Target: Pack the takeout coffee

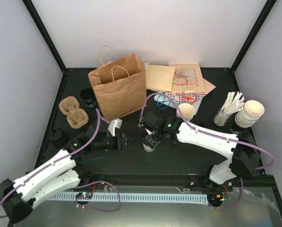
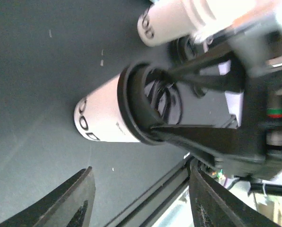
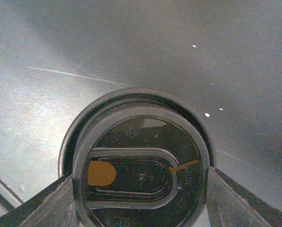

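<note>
Right end effector (image 3: 141, 198): grips takeout coffee (image 2: 105, 118) by lid (image 3: 141, 161) rim only.
Left end effector (image 2: 141, 175): parted, empty.
Risk: lid may pop off lifting toward paper bag (image 1: 119, 90), 11 o'clock.

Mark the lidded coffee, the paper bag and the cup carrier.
takeout coffee (image 2: 103, 111): left wrist view, white side wall.
paper bag (image 1: 121, 94): top external view, front face.
cup carrier (image 1: 73, 112): top external view, ridge between its wells.

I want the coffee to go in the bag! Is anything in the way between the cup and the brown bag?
No object stands on the table between the cup and the brown bag. Only the open left pincer sits beside the cup, close to that path.
</note>
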`<action>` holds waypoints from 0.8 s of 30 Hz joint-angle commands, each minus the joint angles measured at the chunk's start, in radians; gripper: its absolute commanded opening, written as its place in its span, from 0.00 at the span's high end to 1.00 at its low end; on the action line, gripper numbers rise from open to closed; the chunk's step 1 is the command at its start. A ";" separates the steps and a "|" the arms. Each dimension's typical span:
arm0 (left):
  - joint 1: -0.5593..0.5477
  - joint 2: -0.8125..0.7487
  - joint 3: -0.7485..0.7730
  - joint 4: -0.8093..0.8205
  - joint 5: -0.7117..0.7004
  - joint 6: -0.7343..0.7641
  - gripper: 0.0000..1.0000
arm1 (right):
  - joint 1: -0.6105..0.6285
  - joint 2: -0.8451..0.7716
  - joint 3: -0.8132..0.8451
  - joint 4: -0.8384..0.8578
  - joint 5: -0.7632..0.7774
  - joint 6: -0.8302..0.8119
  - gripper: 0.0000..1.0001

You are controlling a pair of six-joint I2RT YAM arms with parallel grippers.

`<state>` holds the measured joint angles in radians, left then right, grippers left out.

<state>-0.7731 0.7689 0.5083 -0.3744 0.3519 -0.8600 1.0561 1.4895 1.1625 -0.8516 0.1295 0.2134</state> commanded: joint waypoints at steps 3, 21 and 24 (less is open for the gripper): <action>0.192 -0.052 0.267 -0.285 -0.016 0.211 0.41 | -0.032 -0.030 -0.010 -0.085 0.117 0.015 0.38; 0.653 0.360 1.051 -0.593 -0.126 0.628 0.27 | -0.090 -0.144 0.026 -0.069 0.145 0.004 0.39; 0.670 0.482 1.207 -0.621 -0.155 0.705 0.21 | -0.090 -0.180 0.022 -0.072 0.114 0.002 0.40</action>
<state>-0.1257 1.1332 1.5387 -0.9375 0.2638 -0.2913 0.9695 1.3632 1.1610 -0.9302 0.2619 0.2188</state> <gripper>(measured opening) 0.759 0.679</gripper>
